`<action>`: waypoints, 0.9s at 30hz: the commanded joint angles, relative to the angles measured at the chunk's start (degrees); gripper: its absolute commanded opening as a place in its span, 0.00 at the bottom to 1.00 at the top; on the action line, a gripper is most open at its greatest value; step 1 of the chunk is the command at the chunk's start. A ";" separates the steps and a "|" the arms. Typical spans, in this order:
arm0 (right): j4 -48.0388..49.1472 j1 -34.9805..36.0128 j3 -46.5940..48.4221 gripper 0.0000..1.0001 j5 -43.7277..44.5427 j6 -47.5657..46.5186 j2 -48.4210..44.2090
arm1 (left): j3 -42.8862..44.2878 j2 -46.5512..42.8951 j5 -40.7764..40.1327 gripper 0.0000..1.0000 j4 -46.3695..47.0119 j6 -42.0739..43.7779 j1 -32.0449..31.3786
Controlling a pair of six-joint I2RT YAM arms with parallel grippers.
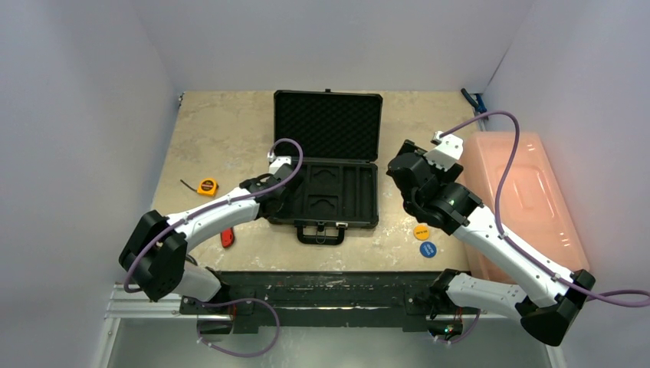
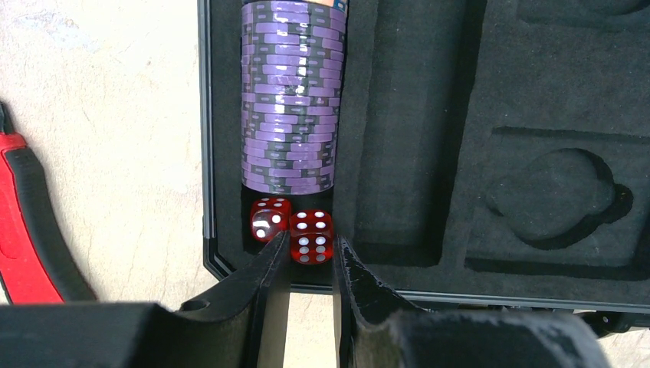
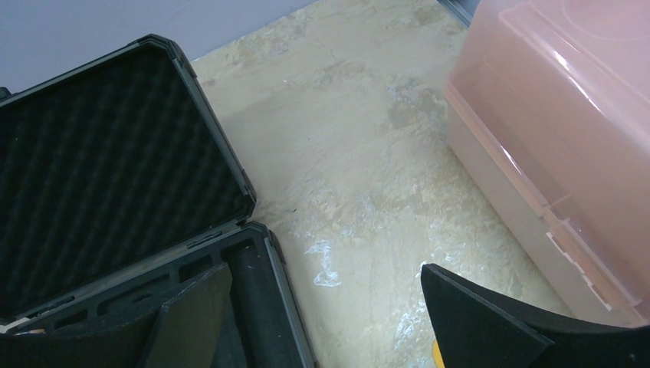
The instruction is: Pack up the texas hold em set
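The black briefcase [image 1: 328,126] lies open, its foam lid up and its moulded tray [image 2: 536,92] toward me. A row of purple chips [image 2: 290,100] fills the tray's left slot, and two red dice lie at its near end. My left gripper [image 2: 310,247] is at the tray's front left corner [image 1: 280,195], its fingers closed on the right-hand die [image 2: 310,236]. The other die [image 2: 268,217] sits just to the left. My right gripper [image 3: 329,307] is wide open and empty over the table by the case's right edge [image 1: 410,165]. A yellow disc [image 1: 421,231] and a blue disc [image 1: 427,249] lie on the table.
A large pink bin [image 1: 529,199] stands along the right side and also shows in the right wrist view [image 3: 567,130]. A red-handled knife [image 1: 227,238] lies left of the case [image 2: 23,222]. A yellow tape measure [image 1: 207,185] sits further left.
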 commanded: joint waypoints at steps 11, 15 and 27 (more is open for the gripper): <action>0.28 -0.10 2.63 0.99 -0.07 0.25 -0.46 | -0.56 -0.50 0.46 0.09 1.43 0.44 0.38; 0.36 -0.11 2.80 0.99 -0.23 0.25 -0.20 | -1.04 -1.40 -0.05 0.18 1.40 0.64 0.42; 0.64 -0.13 3.16 0.99 -0.56 0.08 0.39 | -1.34 -2.98 -0.88 0.47 0.90 0.99 0.36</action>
